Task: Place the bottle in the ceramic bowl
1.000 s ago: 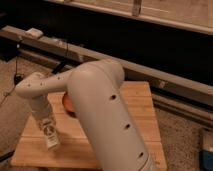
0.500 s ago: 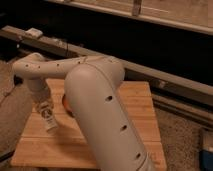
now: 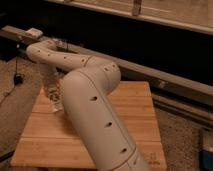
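Observation:
My white arm sweeps from the lower right up to the far left, over a wooden table. My gripper hangs down from the wrist over the table's left rear corner. It is shut and empty, well above the wood. The ceramic bowl is hidden behind my thick forearm, right of the gripper.
A long metal rail runs along the dark wall behind the table, with a small white box at its left end. A cable and plug lie on the carpet to the left. A blue object stands at the right edge.
My gripper has risen and moved back and right across the table's left side. The forearm now covers the orange bowl that showed before.

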Controlling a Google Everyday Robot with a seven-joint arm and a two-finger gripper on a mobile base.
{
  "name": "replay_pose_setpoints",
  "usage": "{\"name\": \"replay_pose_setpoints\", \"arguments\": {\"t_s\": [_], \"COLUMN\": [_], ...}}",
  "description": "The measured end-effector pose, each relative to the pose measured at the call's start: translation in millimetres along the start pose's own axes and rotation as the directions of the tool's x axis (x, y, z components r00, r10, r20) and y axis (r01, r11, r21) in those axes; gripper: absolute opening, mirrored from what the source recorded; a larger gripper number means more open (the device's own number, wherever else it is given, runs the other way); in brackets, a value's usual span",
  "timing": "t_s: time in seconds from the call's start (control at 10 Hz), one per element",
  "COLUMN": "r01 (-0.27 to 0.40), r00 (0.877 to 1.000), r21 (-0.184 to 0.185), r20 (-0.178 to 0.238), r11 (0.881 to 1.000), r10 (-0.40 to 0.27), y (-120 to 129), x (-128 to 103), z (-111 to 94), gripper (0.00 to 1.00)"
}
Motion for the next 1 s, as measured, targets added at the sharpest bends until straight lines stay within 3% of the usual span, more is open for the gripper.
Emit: {"name": "replay_pose_setpoints", "arguments": {"t_s": [0.2,0.5,0.8,1.0], "r01": [-0.059,-0.115,-0.199,-0.235], "r00": [0.998,0.993,0.980,0.971], "r21": [-0.006,-0.008,-0.017,-0.021], "r20": [0.008,0.003,0.019,0.047], "r11": [0.998,0.993,0.980,0.972], "r10": [0.059,0.115,0.199,0.236], "y": [-28.6,-57.5,-96.5,-112.1], "x": [-18.2,-17.1,-10.5,-10.5], "z": [-2.2,7.8,20.9,16.9], "gripper": [0.00,0.05,0.35,0.56]}}
